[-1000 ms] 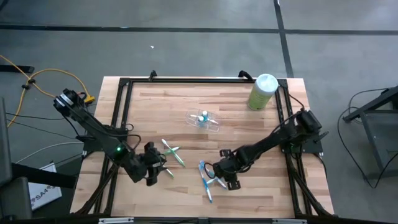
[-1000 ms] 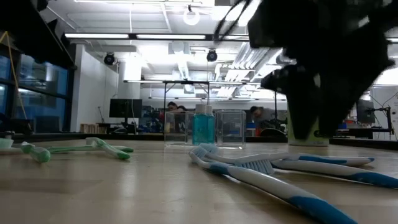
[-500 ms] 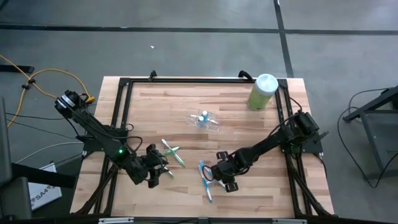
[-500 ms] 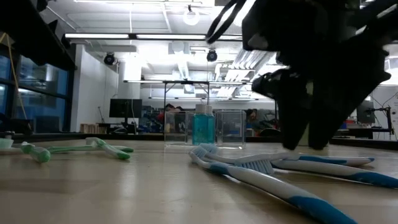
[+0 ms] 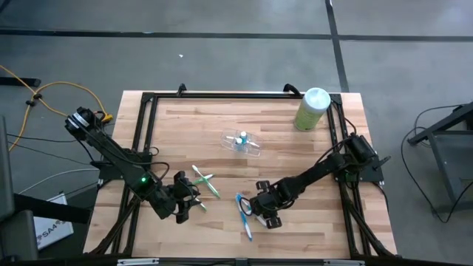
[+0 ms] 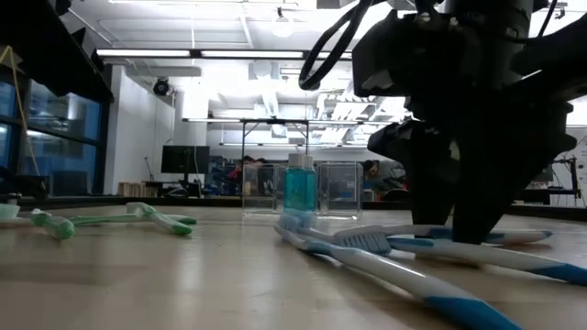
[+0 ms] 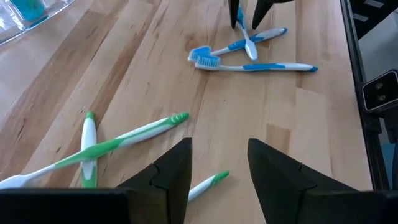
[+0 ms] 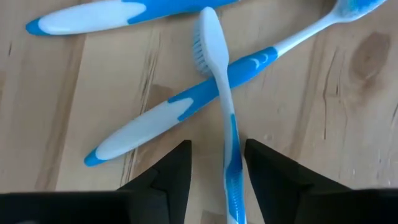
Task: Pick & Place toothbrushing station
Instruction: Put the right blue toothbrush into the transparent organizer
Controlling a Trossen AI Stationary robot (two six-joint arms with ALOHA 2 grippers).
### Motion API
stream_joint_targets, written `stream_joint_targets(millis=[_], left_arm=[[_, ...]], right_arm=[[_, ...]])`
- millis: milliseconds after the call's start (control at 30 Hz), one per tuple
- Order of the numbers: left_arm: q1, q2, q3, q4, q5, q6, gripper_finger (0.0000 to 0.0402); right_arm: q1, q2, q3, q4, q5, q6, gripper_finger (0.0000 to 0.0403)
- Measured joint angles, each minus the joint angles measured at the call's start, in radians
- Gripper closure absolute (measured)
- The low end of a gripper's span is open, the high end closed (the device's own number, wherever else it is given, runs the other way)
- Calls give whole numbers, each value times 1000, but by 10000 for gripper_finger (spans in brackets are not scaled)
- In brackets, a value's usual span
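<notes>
Several blue-white toothbrushes [image 5: 244,216] lie crossed on the table near its front edge. My right gripper [image 5: 256,210] is open and low over them, pointing down. Its fingers stand on either side of one brush's handle [image 8: 231,174]. Green-white toothbrushes [image 5: 204,182] lie to the left. My left gripper [image 5: 192,201] is open just in front of them, with one green brush's tip [image 7: 208,183] between its fingers. The clear plastic cup [image 5: 242,142], with a small blue tube inside, rests on the table's middle. My right gripper's fingers come from above and stand across the blue-white toothbrush's handle [image 8: 232,163], one on each side. The brush lies flat on the table, crossed over another brush [image 8: 180,112]. I cannot tell whether a finger touches it.
A pale green canister [image 5: 312,108] with a white top stands at the far right corner. A black frame [image 5: 222,95] runs round the wooden table. Bare wood lies between the cup and the brushes. The low view shows a room with people behind the table.
My right gripper has gone toward the table's left edge and down, from above the blue toothbrushes to just over the table, with its fingers around one handle.
</notes>
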Motion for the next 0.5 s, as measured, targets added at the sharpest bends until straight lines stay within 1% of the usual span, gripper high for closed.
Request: stream_joint_targets(millis=[100, 367, 433, 500], left_arm=[[0, 0, 0, 0, 0, 0, 250], [0, 0, 0, 0, 0, -1, 250], [0, 0, 0, 0, 0, -1, 250], [0, 0, 0, 0, 0, -2, 250]], right_arm=[[-1, 0, -1, 0, -2, 1, 283], [-2, 1, -2, -1, 7, 1, 370], [-1, 1, -2, -1, 7, 1, 382], [-3, 1, -2, -1, 9, 6, 386]])
